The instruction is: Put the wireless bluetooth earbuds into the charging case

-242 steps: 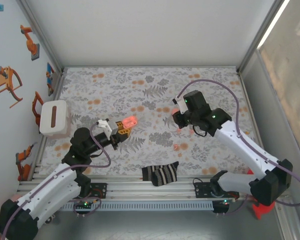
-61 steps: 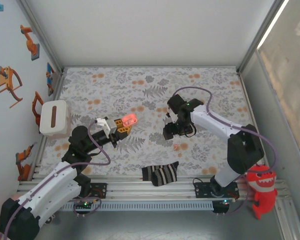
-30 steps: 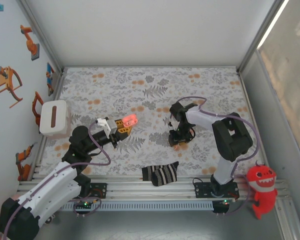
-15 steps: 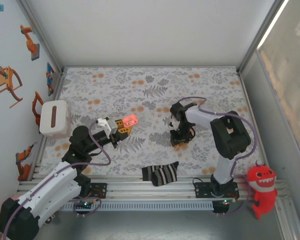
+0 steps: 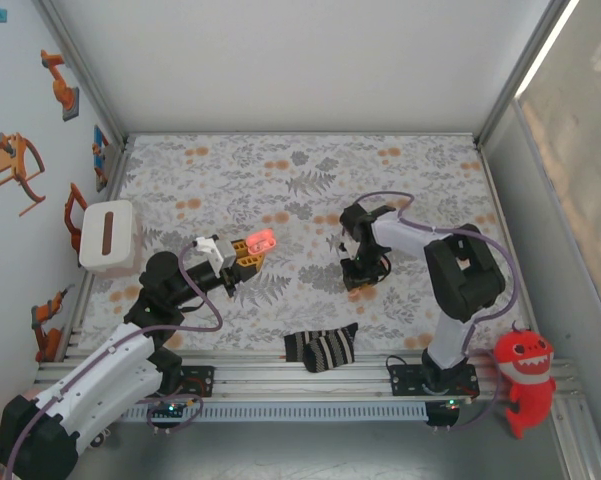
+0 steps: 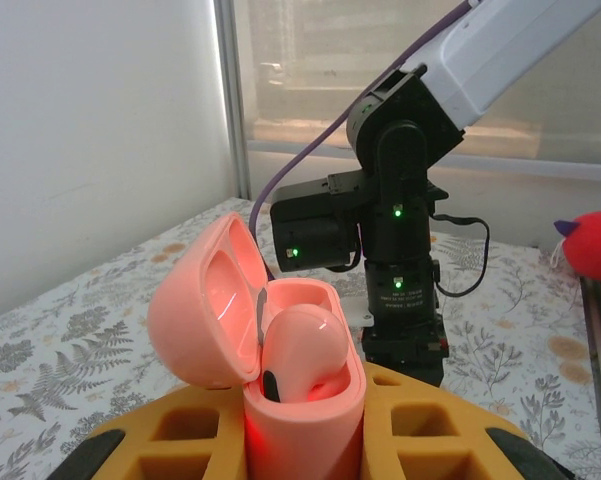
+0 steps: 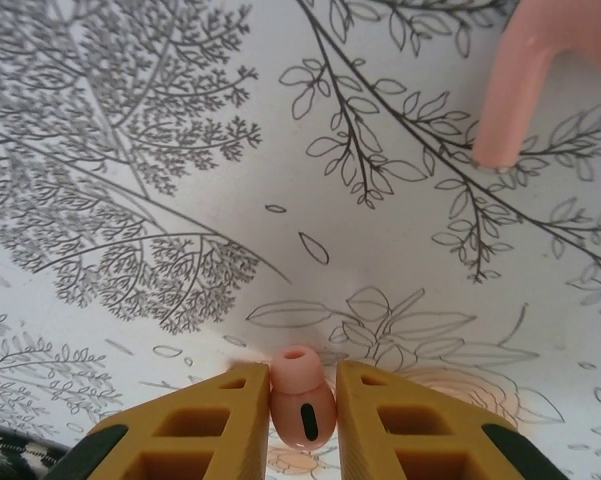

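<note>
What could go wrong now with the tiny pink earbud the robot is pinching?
1. The small coral-pink plastic earbud sits at the very tips of the right arm's yellow fingers, so it may slip out when lifted.
2. The open salmon-pink charging case in the left arm's yellow fingers already holds one pink earbud, and its lid stands close beside the opening, so the new one could bump them.

Earbud (image 7: 302,405) smooth glossy plastic; charging case (image 6: 305,430) smooth plastic, slight sheen; tablecloth (image 7: 180,150) matt printed cloth.
</note>
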